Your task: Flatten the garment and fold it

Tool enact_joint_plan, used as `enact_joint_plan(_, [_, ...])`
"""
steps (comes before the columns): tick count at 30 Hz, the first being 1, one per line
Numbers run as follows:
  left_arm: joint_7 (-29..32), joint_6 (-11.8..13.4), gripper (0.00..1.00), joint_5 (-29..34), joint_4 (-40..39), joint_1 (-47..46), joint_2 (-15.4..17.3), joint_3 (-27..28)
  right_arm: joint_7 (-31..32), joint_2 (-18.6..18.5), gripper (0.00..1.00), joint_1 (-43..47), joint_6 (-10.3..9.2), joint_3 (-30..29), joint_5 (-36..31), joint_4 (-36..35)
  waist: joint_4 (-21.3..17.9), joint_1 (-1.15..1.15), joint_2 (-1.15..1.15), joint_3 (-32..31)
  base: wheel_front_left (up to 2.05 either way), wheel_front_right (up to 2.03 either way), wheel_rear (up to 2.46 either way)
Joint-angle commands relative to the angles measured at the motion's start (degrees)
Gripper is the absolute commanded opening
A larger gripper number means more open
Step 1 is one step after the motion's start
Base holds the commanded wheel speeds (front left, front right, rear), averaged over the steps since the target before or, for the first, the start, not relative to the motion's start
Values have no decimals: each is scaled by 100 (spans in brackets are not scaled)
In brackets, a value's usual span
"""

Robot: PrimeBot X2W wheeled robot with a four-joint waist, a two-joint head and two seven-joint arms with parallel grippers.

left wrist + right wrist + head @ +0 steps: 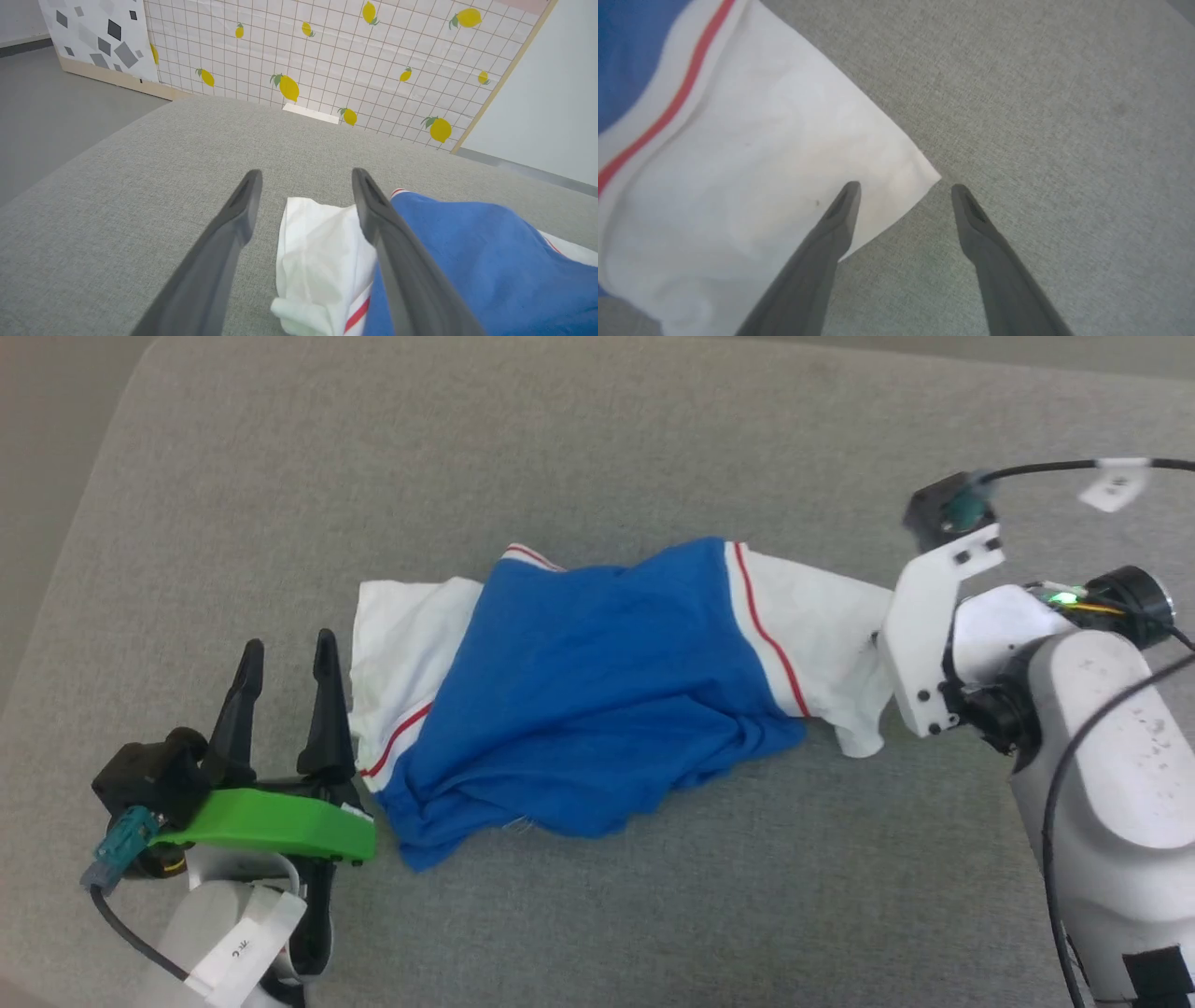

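Grey woven fabric covers the table. Behind it, in the left wrist view, stands a white tiled wall printed with yellow lemons.

The left claw has its two long dark fingers spread wide and holds nothing. It lies low at 8 o'clock of the head view, with its tips just beside the white sleeve at the 9 o'clock end. I cannot tell if a finger touches the cloth. The right claw is also wide open and empty. It hangs over the pointed corner of the other white sleeve, one finger above the cloth and one above bare table.

Between them, in the centre, lies the bright blue soft T-shirt with white sleeves and red stripe trim. It is bunched into a long roll from 9 to 3 o'clock, with heavy folds along its 6 o'clock edge.

I judge that the flattening is hardly begun. To do it well, each claw should go down until one finger slides under its sleeve end. Both then pull apart toward 9 and 3 o'clock, slowly and with equal force. Soft cloth slips from a shallow pinch, so a deep bite is better, with a small lift so the blue body unrolls instead of dragging.
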Motion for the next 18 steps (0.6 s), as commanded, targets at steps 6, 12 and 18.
enact_joint_plan(6, [-27,-152,100,108,107,-122,-198,138,669,-252,100,-202,-8,793,218,268,198,0,0,304,0,0,0])
enact_joint_plan(12, [-27,-261,100,205,181,-97,-311,285,962,-482,0,-211,-8,1152,776,231,155,0,0,261,0,0,0])
enact_joint_plan(18, [-27,-324,100,285,256,-33,-353,389,557,-578,0,-169,-8,702,1028,-23,24,0,0,14,0,0,0])
